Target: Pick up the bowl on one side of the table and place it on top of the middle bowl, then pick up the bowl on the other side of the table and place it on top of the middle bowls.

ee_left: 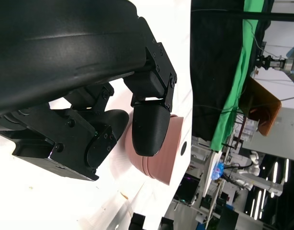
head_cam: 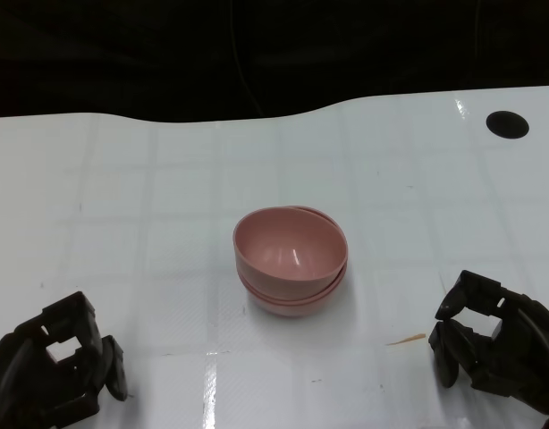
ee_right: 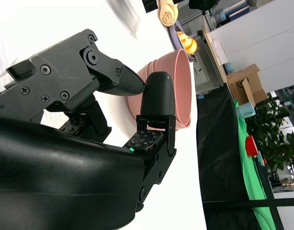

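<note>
White table (head_cam: pixel 122 197), glossy w/ faint grid lines & glare streaks; its far edge is wavy and everything beyond is black in the head view, nothing readable there. A round black spot (head_cam: pixel 507 124) sits near the far right corner, can't tell if hole or sticker. Pink bowl stack (head_cam: pixel 291 261) stands mid-table, well apart from both hands: smooth matte plastic, round, thin-rimmed; the top bowl sits tilted in the ones below, so only rims of the lower ones show and the exact count is hard to read, though stacked rims show approx. three layers. In both wrist views the stack is partly hidden behind fingers (ee_left: pixel 149 127), seen side-on as pink nested walls (ee_right: pixel 178 86). Left hand (head_cam: pixel 55 371) at the near left, cut off by the frame edge; black, blocky, screw-studded segments w/ rounded smooth tips; fingers curled loosely inward w/ nothing in them, held a little above the tabletop. Right hand (head_cam: pixel 494 344) at the near right, also cropped at the corner; same build, fingers bent in, empty. The right hand doesn't touch the surface. A small thin tan sliver (head_cam: pixel 406 340) lies on the table just left of the right hand; too small to identify.
</note>
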Robot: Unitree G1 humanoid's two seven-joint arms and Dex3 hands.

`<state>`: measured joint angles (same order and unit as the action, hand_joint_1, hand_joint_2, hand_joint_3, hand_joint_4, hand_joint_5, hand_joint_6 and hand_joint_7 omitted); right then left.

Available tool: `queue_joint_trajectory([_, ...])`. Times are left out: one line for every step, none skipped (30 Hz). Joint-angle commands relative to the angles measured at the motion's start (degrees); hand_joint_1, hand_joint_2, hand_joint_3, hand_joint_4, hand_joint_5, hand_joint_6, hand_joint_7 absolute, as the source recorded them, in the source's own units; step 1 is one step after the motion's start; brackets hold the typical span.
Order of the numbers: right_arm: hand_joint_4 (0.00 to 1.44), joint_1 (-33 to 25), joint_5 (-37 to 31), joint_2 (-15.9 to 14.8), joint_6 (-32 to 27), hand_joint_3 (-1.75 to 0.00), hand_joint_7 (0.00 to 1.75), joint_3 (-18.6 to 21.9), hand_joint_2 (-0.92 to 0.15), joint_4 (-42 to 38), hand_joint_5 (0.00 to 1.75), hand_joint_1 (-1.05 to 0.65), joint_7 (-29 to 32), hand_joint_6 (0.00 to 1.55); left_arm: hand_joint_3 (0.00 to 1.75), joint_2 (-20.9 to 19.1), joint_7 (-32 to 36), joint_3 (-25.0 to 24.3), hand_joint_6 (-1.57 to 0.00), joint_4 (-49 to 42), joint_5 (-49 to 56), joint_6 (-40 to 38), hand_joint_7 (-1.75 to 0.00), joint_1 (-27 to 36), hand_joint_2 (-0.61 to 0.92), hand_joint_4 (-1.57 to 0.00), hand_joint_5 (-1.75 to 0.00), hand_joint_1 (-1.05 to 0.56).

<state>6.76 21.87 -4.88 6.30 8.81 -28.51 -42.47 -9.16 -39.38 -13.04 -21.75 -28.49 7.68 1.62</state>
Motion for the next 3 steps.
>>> queue_joint_trajectory([0.91,0.64,-0.18,-0.84,1.3,-0.91,1.47,0.67,-0.61,-1.37,1.75,-0.19,0.32,0.82,1.32,-0.5,-0.52,-0.71,-0.77,-0.56,0.45,0.95,-1.75,-0.55,0.54,-0.89,-1.75,-0.01])
queue_joint_trajectory([0.91,0.67,-0.24,-0.84,1.81,-0.91,1.47,0.69,-0.61,-1.81,1.75,-0.19,0.17,0.82,1.32,-0.41,-0.58,-0.72,-0.77,-0.59,0.48,1.08,-1.75,-0.41,0.54,-0.89,-1.75,-0.01])
queue_joint_trajectory([0.91,0.69,-0.31,-0.87,2.52,-0.92,1.47,0.7,-0.62,-2.23,1.75,-0.19,-0.04,0.83,1.32,-0.35,-0.99,-0.71,-0.77,-0.83,0.53,1.54,-1.75,-0.35,0.54,-0.89,-1.75,-0.01])
